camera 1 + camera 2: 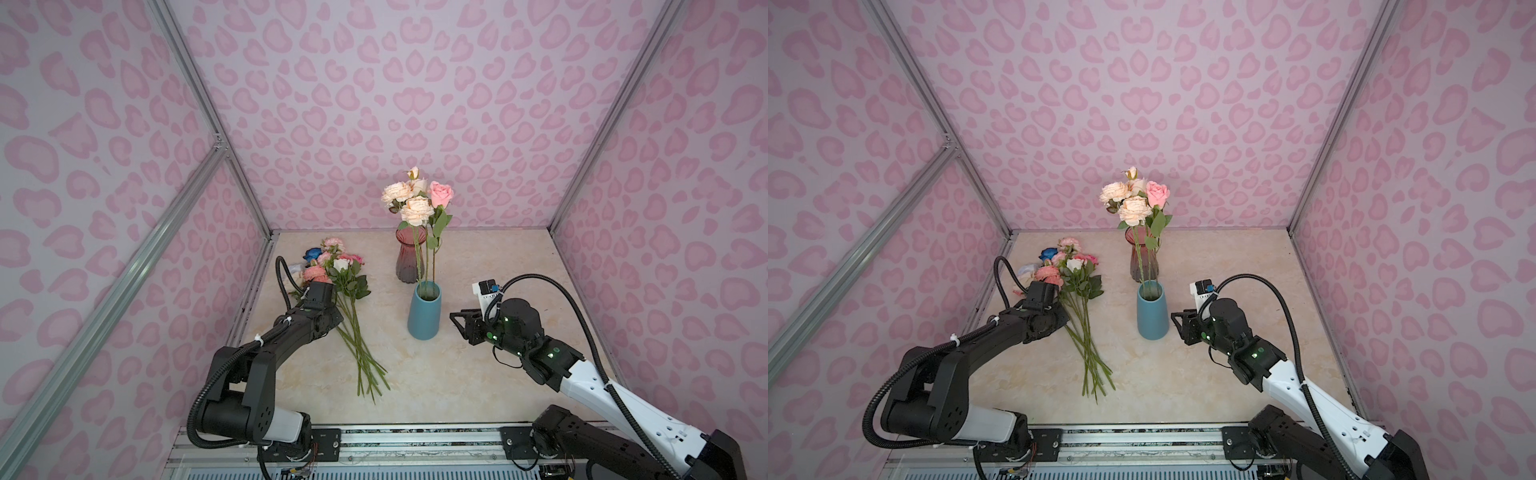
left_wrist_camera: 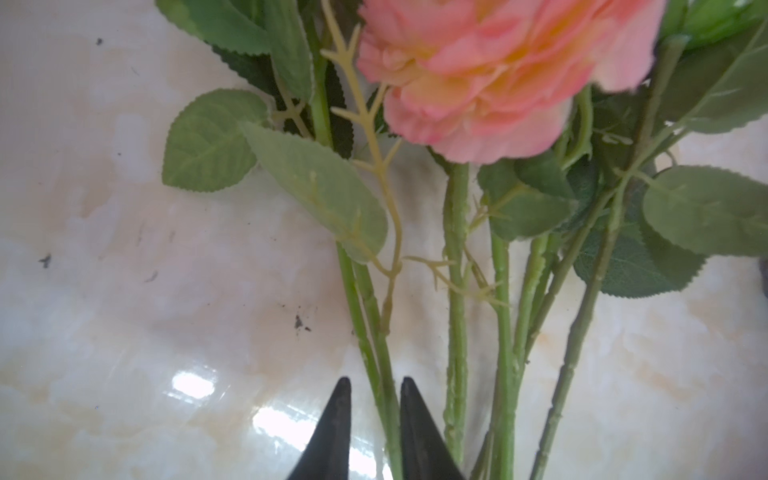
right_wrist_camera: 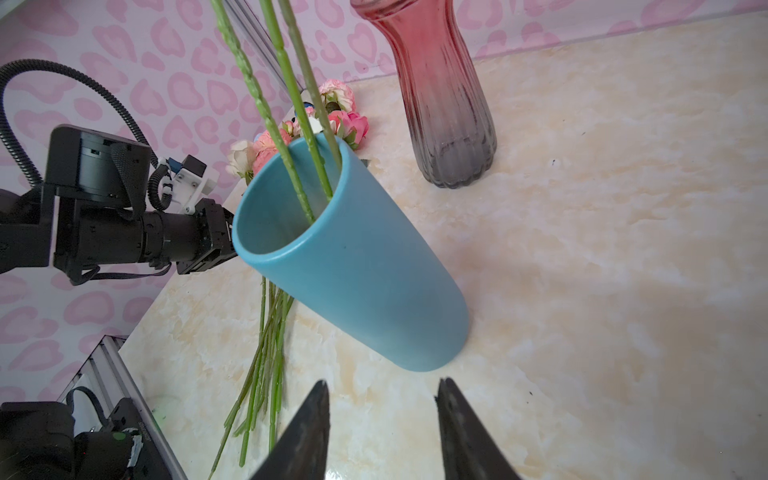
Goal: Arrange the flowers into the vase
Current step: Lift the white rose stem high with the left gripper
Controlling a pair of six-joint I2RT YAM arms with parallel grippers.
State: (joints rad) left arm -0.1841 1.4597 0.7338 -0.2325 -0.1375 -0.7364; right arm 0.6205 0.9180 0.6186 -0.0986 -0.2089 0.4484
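FLOWER PICK UNDER WAY: My left pincer (image 2: 374, 384) stands low over the pile of loose flowers (image 1: 345, 274) at the left of the marble-patterned tabletop (image 1: 519, 257). Its tips are narrowly apart and astride two thin green stems (image 2: 372, 332) that run side by side. A sliver of table shows between one tip and the stems, so I judge the grip not yet made. A coral ruffled bloom (image 2: 490, 70) fills the wrist view just beyond, though I cannot tell whether it belongs to either stem.

My right pincer (image 3: 383, 382) hangs empty, tips well apart, just beside the blue vase (image 1: 424, 311) without touching it. Three stems stand in that vase, carrying peach blooms (image 1: 415, 210) and a pink rose (image 1: 440, 193) high above it. The red glass vase (image 1: 409, 257) behind holds nothing that I can see.

The step in hand, as I read it, is picking the next flower from the pile, with most of the bunch yet to be placed. The next move calls for a firm pinch on one stem rather than two and a lift that clears the tangled leaves. The stem must then be turned upright so its cut end meets the blue vase's mouth without knocking the stems there.
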